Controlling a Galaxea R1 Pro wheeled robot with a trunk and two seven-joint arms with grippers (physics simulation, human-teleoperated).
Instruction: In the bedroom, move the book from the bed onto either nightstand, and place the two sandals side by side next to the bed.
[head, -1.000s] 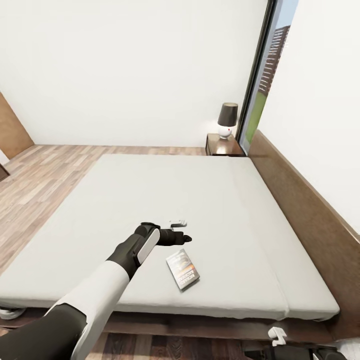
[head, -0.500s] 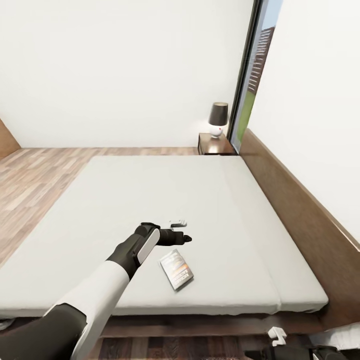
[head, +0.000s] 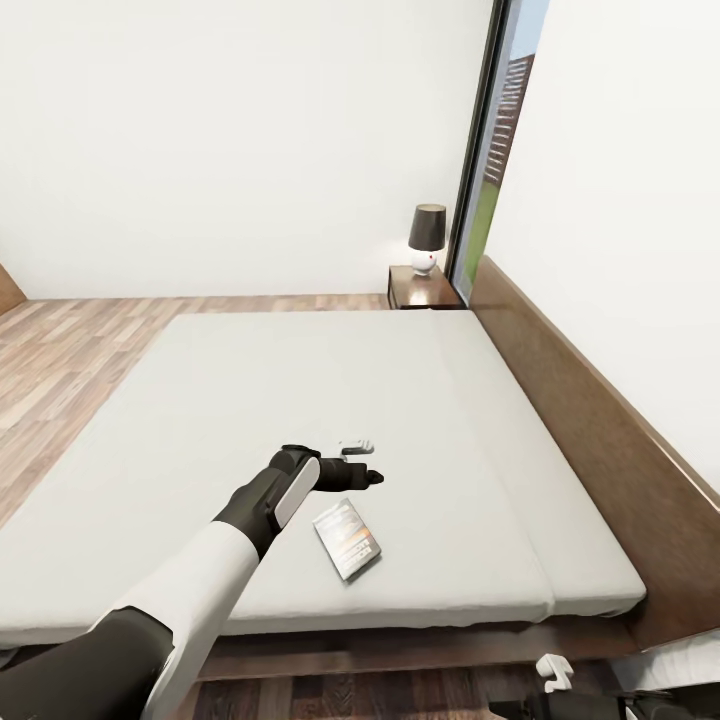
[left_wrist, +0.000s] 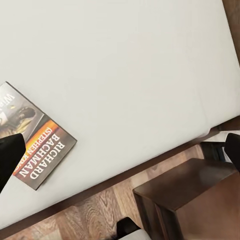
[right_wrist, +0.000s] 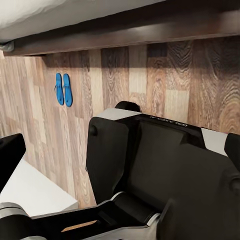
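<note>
Left gripper (head: 362, 467) hovered open, empty, over bed (head: 200, 420); book (head: 347, 538) flat on mattress just near of it. Right gripper's state indeterminable. Sandals (right_wrist: 63, 89) paired on floor beside bed.

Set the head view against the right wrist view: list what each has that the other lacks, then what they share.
Head view alone: the book lying flat on the bed's grey mattress near its front edge, the left gripper hovering just beyond it, a nightstand with a lamp at the far corner, the headboard, the window.

Right wrist view alone: the two blue sandals, side by side on the wood floor next to the bed, and the robot's dark base.

Shared: the bed and the plank floor.
</note>
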